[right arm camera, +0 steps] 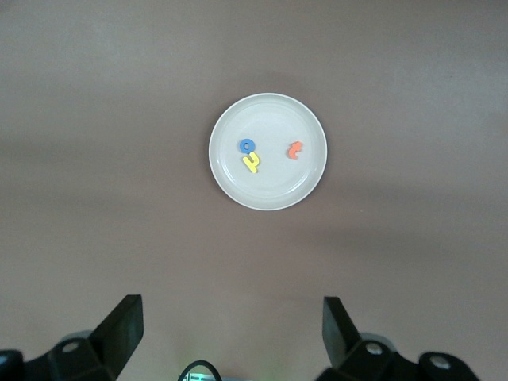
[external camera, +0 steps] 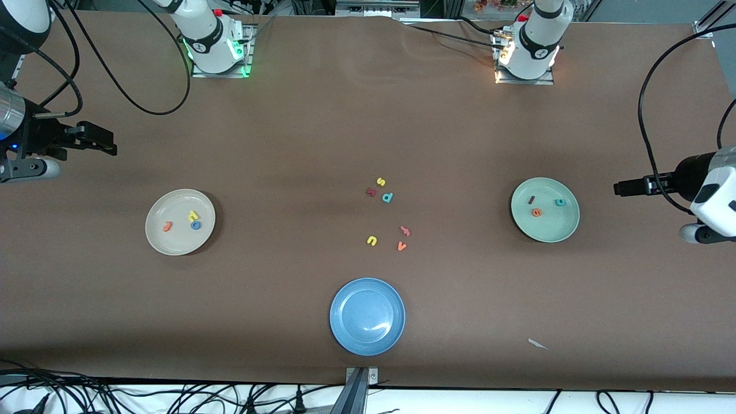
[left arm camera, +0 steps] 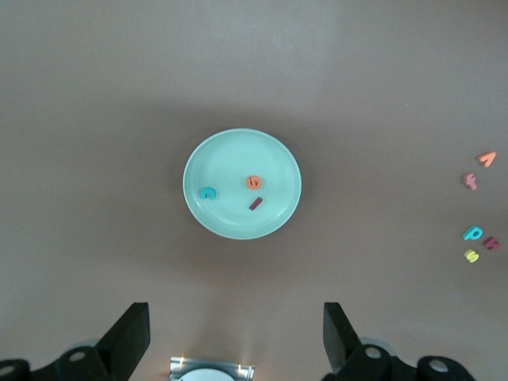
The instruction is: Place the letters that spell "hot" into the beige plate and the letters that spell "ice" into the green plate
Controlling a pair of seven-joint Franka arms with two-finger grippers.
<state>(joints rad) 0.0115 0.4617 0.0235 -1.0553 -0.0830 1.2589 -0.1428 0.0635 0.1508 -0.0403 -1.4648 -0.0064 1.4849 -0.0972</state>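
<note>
The beige plate point(external camera: 172, 244) lies toward the right arm's end of the table and holds the yellow h point(external camera: 193, 216), the blue o point(external camera: 196, 225) and the orange t point(external camera: 167, 226). Toward the left arm's end, the green plate point(external camera: 549, 230) holds the dark red i point(external camera: 532, 200), the teal c point(external camera: 559, 202) and the orange e point(external camera: 536, 212). My left gripper point(external camera: 621, 188) hangs open and empty over bare table beside the green plate point(left arm camera: 230, 159). My right gripper point(external camera: 109, 146) is open and empty too, over bare table at its own end, looking at the beige plate point(right arm camera: 270, 190).
A blue plate point(external camera: 345, 299) sits mid-table, nearest the front camera. Loose letters lie in the middle: yellow s point(external camera: 380, 181), dark red k point(external camera: 371, 191), teal p point(external camera: 387, 197), yellow u point(external camera: 372, 240), a pink letter point(external camera: 405, 230), orange v point(external camera: 401, 246). A paper scrap point(external camera: 537, 344) lies near the front edge.
</note>
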